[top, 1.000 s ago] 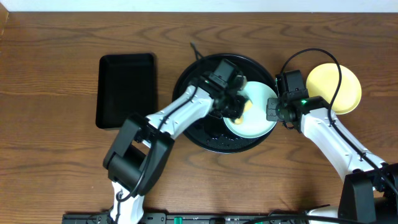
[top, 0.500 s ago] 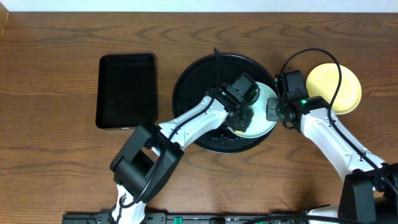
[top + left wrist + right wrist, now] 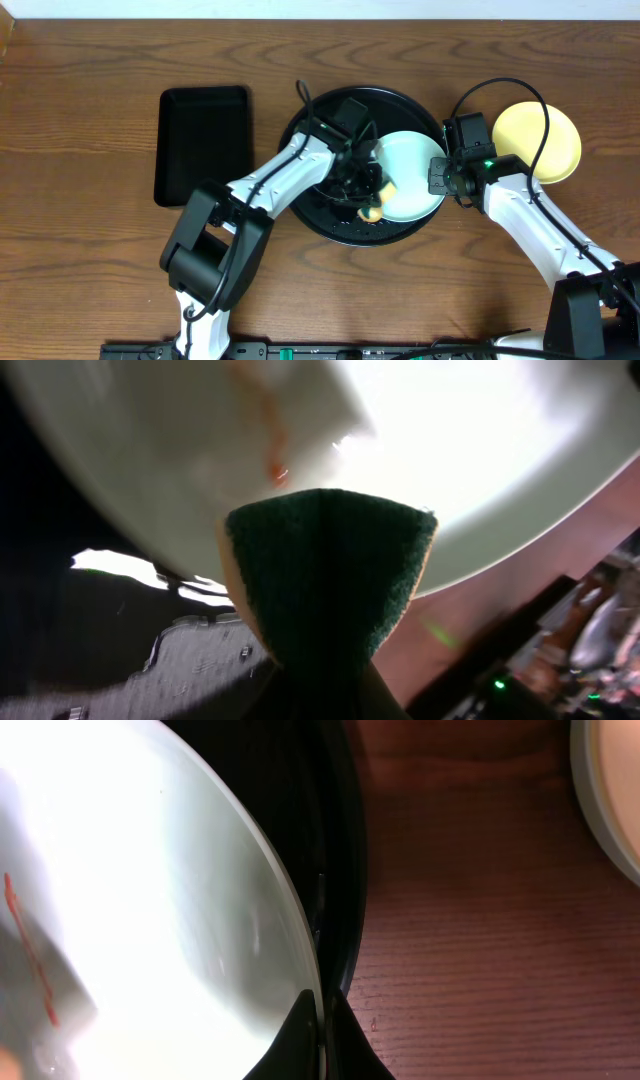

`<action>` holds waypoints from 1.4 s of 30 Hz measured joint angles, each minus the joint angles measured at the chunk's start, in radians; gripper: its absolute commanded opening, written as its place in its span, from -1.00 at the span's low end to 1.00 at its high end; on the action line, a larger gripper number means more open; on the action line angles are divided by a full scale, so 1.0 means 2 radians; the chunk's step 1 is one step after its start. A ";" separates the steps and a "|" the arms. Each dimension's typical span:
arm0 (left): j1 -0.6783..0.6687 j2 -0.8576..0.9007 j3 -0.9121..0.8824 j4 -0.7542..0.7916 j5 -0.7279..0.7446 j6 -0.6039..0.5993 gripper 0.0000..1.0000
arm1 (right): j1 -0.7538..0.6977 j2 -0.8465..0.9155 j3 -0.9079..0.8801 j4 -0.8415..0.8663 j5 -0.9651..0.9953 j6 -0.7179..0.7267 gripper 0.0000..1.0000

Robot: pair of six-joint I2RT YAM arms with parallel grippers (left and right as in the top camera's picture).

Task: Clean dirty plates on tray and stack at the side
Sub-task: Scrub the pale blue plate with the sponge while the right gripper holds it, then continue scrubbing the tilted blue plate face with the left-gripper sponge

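Note:
A pale mint-blue plate (image 3: 412,185) is held tilted over the right side of the round black tray (image 3: 305,150). My right gripper (image 3: 437,176) is shut on its right rim, seen close in the right wrist view (image 3: 318,1032). My left gripper (image 3: 363,192) is shut on a yellow sponge with a green scouring face (image 3: 372,212) at the plate's lower left edge. In the left wrist view the sponge (image 3: 325,575) touches the plate (image 3: 430,450) below an orange smear (image 3: 276,465). A pale yellow plate (image 3: 540,140) lies on the table to the right. No other mint plate shows.
A rectangular black tray (image 3: 203,145) lies on the wooden table to the left of the round tray. The round tray's rim (image 3: 345,870) runs just right of the held plate, with the yellow plate's edge (image 3: 610,800) further right. Cables loop above both arms.
My left gripper swept the sponge right across the mint plate, then back left and down to its lower left edge. The right gripper and the plate stayed put.

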 measured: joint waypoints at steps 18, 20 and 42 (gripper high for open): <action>-0.019 -0.003 0.000 -0.025 0.004 -0.018 -0.85 | 0.000 0.000 0.000 0.000 0.000 0.000 -0.98; -0.019 -0.003 0.000 -0.021 0.004 -0.018 -0.85 | 0.000 0.000 0.000 0.000 0.000 0.000 -0.98; -0.019 -0.003 0.000 0.009 0.004 -0.018 -0.85 | 0.000 0.000 0.000 0.000 0.000 0.000 -0.98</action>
